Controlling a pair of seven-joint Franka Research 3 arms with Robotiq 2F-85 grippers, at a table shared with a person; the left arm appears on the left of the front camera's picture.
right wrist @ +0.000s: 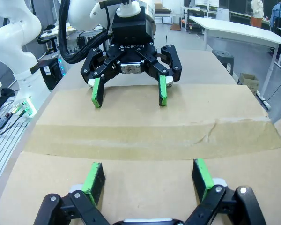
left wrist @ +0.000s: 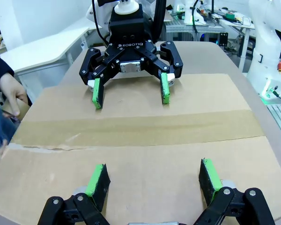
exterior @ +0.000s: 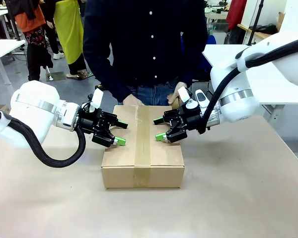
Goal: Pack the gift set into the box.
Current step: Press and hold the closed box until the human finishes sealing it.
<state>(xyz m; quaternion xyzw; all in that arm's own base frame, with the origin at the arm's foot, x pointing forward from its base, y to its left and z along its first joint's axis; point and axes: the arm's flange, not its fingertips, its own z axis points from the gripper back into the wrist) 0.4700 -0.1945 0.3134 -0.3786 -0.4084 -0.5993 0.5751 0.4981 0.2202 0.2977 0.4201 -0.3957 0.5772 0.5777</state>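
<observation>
Box (exterior: 142,148) taped shut, 2 grippers facing off.
I see left gripper (exterior: 118,133) and right gripper (exterior: 161,128) spread wide, empty; pressing unevenly could dent the flaps.

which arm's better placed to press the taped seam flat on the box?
Near even; slight edge left. Both the left gripper and right gripper are open over the closed box, flanking the tape strip. The person's hand crowds the right side.

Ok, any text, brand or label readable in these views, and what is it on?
"ROBOTIQ": on the right gripper body, left wrist view.
"ROBOTIQ": on the left gripper body, right wrist view.
The box top and its tape strip carry no print I can see.
</observation>
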